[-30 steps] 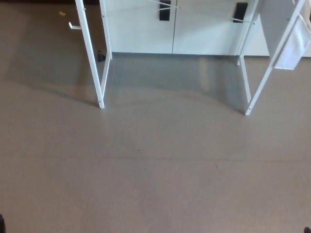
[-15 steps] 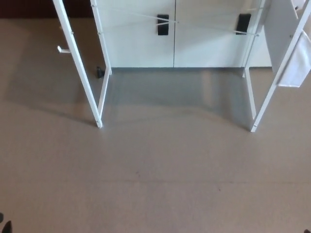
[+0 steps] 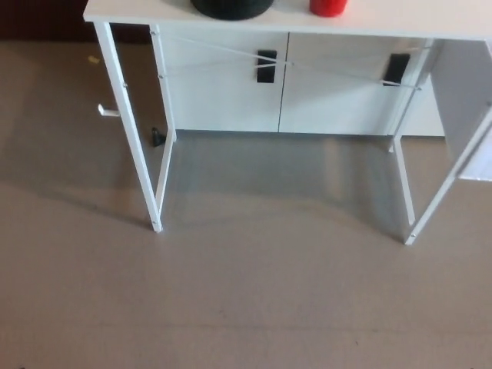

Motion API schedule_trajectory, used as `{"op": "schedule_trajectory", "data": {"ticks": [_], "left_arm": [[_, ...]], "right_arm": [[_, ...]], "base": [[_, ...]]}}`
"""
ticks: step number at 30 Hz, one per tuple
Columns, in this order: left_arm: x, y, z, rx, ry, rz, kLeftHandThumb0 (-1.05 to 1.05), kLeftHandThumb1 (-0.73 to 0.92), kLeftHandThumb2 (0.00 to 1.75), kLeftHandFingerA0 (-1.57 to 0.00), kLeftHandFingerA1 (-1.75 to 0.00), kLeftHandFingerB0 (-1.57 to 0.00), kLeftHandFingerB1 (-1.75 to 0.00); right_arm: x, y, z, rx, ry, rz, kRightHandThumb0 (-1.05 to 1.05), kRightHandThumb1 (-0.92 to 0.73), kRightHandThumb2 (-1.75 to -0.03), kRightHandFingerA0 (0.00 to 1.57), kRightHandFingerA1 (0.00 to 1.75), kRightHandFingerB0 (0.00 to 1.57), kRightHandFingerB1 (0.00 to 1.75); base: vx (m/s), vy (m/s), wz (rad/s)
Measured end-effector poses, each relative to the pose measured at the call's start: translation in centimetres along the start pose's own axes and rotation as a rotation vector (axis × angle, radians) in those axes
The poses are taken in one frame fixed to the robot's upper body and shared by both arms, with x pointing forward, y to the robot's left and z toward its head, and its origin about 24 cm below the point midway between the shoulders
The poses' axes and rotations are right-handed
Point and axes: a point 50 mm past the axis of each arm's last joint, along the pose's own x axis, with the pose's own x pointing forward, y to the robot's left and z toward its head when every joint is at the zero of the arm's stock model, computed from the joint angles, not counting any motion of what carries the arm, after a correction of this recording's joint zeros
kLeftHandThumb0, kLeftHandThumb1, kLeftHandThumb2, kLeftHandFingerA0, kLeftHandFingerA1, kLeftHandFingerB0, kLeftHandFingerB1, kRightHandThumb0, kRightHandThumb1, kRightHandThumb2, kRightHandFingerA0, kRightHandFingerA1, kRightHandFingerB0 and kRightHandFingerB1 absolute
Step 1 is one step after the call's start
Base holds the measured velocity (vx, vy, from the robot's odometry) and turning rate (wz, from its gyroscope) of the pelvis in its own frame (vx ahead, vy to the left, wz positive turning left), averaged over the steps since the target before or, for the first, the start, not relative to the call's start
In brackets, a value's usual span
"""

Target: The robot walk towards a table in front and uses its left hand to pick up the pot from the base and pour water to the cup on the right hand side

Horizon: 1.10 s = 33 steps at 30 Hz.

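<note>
now the whole picture has slid down, so the camera moved, and the white tabletop (image 3: 138, 11) shows at the top edge where only its legs showed before. on it sits a round black thing (image 3: 231, 7), cut off by the edge; it may be the base or the pot, hard to tell. just right of it stands a red cup (image 3: 328, 7), also cut off. no robot hand shows, so its fingers cannot be told. white cupboard doors (image 3: 231, 84) with black handles (image 3: 266, 66) stand behind. brown floor (image 3: 246, 307) lies below. no writing can be read.
</note>
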Motion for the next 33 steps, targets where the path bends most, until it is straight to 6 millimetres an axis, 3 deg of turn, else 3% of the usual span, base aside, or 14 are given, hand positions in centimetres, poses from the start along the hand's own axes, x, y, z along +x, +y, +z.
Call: {"op": "schedule_trajectory", "data": {"ticks": [13,33], "left_arm": [[0.06,-0.35,0.03,0.015,0.001,-0.007,-0.12,0.30,1.03,-0.12,-0.67,0.00,-0.59],[-0.01,0.21,0.03,0.012,0.002,0.008,-0.12,0.29,1.04,-0.13,-0.68,0.00,-0.59]], "right_arm": [[-0.11,-0.38,-0.16,0.010,0.005,-0.022,-0.55,-0.46,-0.74,0.23,0.50,0.07,0.41],[-0.06,0.08,-0.22,-0.003,0.009,-0.008,-0.60,-0.45,-0.75,0.19,0.49,0.06,0.42]], "base": [[0.26,-0.195,0.10],[0.25,0.064,-0.01]]}}
